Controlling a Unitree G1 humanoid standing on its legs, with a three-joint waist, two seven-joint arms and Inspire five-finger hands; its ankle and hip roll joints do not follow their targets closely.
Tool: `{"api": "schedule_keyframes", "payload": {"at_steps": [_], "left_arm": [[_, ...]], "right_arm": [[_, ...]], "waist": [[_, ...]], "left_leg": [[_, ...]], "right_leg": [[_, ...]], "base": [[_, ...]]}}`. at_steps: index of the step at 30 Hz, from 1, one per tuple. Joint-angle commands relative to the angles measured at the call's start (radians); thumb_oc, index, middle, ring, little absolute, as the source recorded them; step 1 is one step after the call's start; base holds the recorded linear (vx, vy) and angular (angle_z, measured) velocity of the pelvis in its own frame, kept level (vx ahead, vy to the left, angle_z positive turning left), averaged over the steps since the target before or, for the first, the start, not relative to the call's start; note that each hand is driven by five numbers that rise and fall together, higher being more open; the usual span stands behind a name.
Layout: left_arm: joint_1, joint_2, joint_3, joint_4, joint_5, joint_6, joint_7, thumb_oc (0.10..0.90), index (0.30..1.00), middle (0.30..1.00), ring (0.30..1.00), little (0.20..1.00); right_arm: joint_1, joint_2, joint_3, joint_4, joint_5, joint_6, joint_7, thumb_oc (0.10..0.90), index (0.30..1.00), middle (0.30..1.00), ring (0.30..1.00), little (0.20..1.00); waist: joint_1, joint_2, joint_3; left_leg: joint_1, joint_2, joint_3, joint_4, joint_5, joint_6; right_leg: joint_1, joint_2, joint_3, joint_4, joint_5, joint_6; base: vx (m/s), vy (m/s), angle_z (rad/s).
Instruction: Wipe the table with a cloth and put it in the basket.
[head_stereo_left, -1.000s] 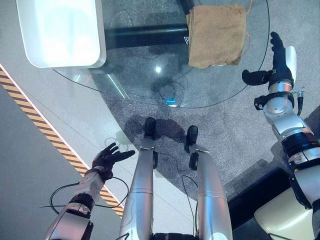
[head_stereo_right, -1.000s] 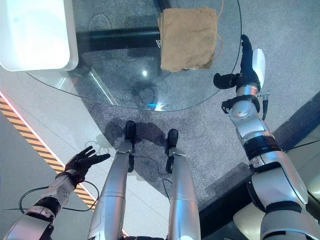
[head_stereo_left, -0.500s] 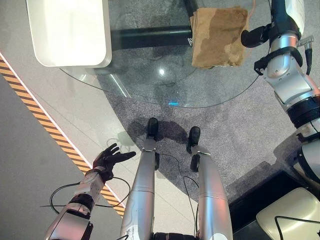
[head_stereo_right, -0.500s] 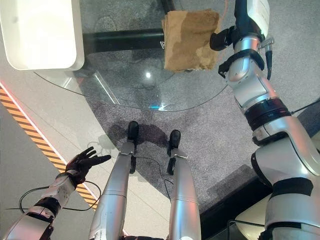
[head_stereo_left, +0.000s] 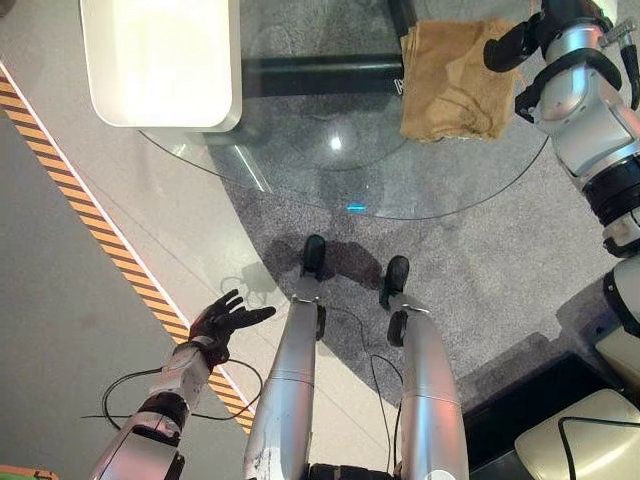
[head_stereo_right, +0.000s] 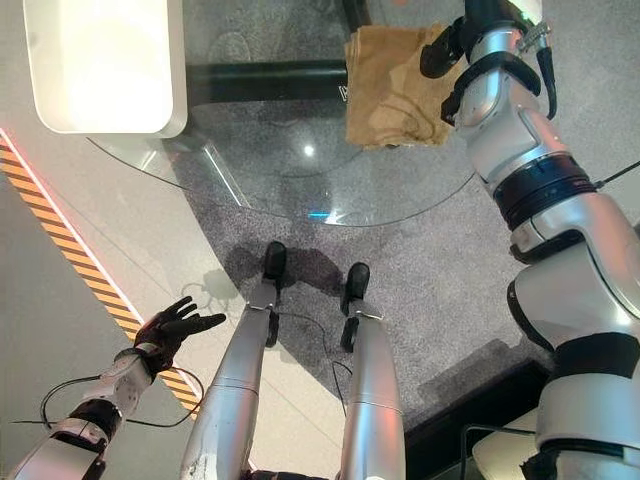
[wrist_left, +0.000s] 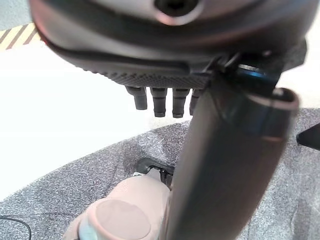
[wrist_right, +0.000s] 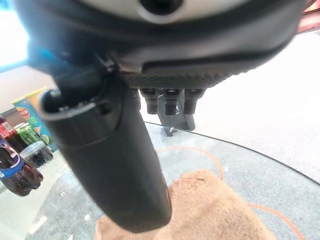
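The brown cloth (head_stereo_left: 455, 78) lies folded on the glass worktop (head_stereo_left: 330, 160) at upper right of the frame. The right hand (wrist_right: 125, 150), fingers straight, hangs above it; the left hand (head_stereo_left: 225, 318) is spread, lower left. A shallow grab could slide the cloth off the edge.

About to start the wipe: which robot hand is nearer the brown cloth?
Right. The right robot hand hovers at the brown cloth's right edge on the glass table; the left robot hand hangs low over the floor, well apart.
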Motion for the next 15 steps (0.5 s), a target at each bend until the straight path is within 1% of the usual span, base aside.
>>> {"api": "schedule_keyframes", "payload": {"at_steps": [1,9,15], "left_arm": [[0.088,0.021,-0.011,-0.005,0.006,0.008,0.026,0.800,0.900,0.900,0.900,0.900],[0.108,0.022,-0.006,-0.020,0.023,0.015,0.016,0.800,0.900,0.900,0.900,0.900],[0.109,0.014,-0.014,-0.022,0.031,0.009,0.023,0.800,0.900,0.900,0.900,0.900]], "right_arm": [[-0.155,-0.075,0.055,-0.020,-0.070,-0.009,-0.012,0.800,0.900,0.900,0.900,0.900],[-0.181,-0.062,0.074,-0.018,-0.098,0.010,0.045,0.800,0.900,0.900,0.900,0.900],[-0.170,-0.051,0.069,-0.001,-0.114,-0.003,0.080,0.800,0.900,0.900,0.900,0.900]], "waist": [[-0.007,0.048,-0.022],[0.003,0.050,-0.022],[0.008,0.054,-0.022]], "left_leg": [[0.015,-0.041,-0.002,0.064,-0.122,0.040],[0.000,-0.044,-0.003,0.086,-0.129,0.041],[-0.005,-0.047,-0.005,0.081,-0.121,0.042]], "right_leg": [[0.054,0.021,-0.050,-0.068,-0.023,0.008],[0.037,0.018,-0.054,-0.044,-0.027,0.005],[0.029,0.015,-0.055,-0.042,-0.022,0.008]], "base": [[0.00,0.000,0.00],[0.00,0.001,0.00],[0.01,0.002,0.03]]}}
